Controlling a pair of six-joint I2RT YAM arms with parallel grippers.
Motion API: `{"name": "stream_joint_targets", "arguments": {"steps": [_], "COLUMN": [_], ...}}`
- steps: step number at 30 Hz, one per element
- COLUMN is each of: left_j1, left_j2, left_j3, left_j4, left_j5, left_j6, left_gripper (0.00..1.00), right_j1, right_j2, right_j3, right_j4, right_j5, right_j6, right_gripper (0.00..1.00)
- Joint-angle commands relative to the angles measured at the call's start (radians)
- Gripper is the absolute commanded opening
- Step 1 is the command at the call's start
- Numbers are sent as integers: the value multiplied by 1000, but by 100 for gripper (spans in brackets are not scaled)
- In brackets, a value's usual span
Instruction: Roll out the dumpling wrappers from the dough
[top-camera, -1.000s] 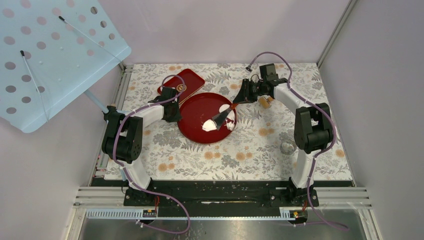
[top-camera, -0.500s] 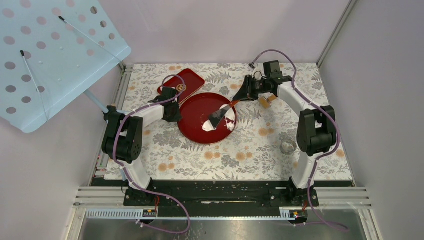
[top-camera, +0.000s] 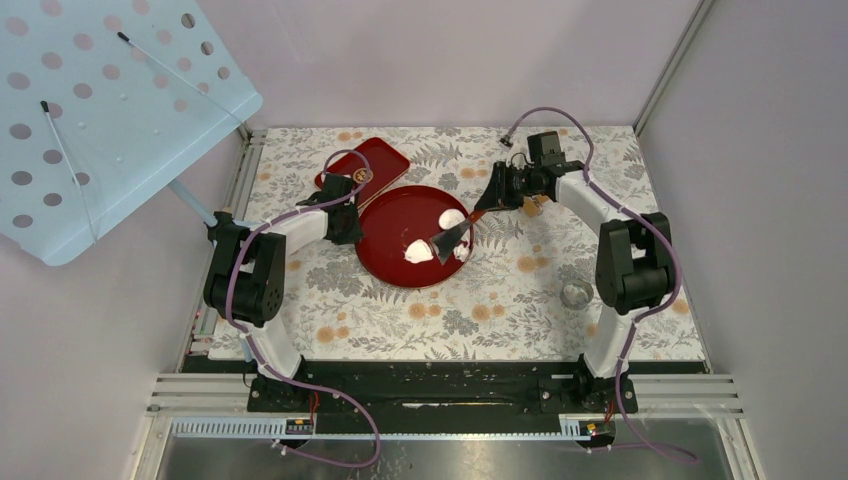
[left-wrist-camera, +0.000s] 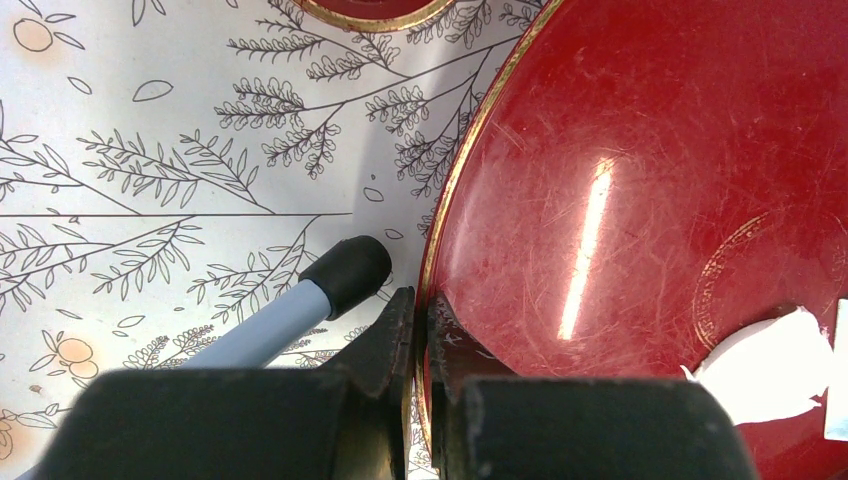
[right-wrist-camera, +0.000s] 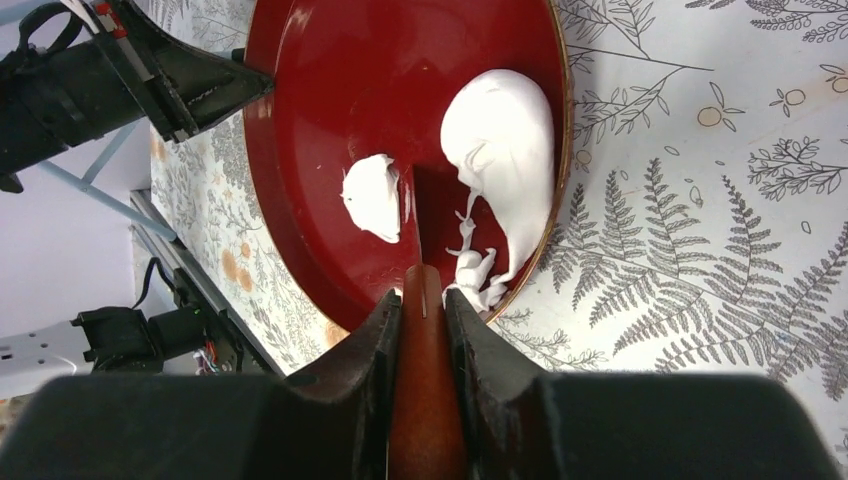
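My left claw (left-wrist-camera: 420, 298) is clenched on the gold-edged rim of the round plate (top-camera: 388, 228), one finger on each side of its left edge. The plate is glossy red lacquer, finely scratched. It sits on a matte tablecloth (top-camera: 500, 300) printed with ferns and orange blossoms. A pale blue tube (left-wrist-camera: 260, 335) with a black rubber cap lies on the cloth just beside that claw.

The dumpling wrappers (top-camera: 452, 216) lie on the plate's right half, soft, smooth white dough with a dull sheen. From my right wrist, the smaller wrapper (right-wrist-camera: 372, 197) is a stubby lump, rounded at its far end and pointed toward my claw, just left of the blade of the scraper (top-camera: 447, 237). The larger wrapper (right-wrist-camera: 505, 150) is a long teardrop hugging the rim. Its long axis runs away from my claw, with the broad end far and the near end torn into ragged strings.

My right claw (right-wrist-camera: 422, 298) is clamped on the scraper's glossy reddish-brown handle, and the flat blade slants down over the plate.
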Motion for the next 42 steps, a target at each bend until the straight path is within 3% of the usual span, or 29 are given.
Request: {"name": "stream_joint_targets", "arguments": {"steps": [1, 17, 27, 35, 42], "left_j1": [-4, -4, -5, -5, -4], "left_j2": [-3, -2, -3, -3, -3], "left_j3": [5, 4, 5, 5, 5], "left_j4": [17, 17, 17, 17, 17], "left_j5": [-34, -35, -36, -36, -35], "left_j6": [13, 12, 12, 12, 12], "left_gripper": [0, 0, 0, 0, 0], "right_j1": [-6, -4, -4, -6, -7], "right_j2": [47, 144, 206, 220, 245], "right_j3": [-21, -32, -9, 15, -9], "right_j4": [44, 70, 68, 56, 192], "right_j5": [5, -71, -225, -221, -290], "right_j6": [-27, 47, 54, 40, 185], "right_gripper": [0, 0, 0, 0, 0]}}
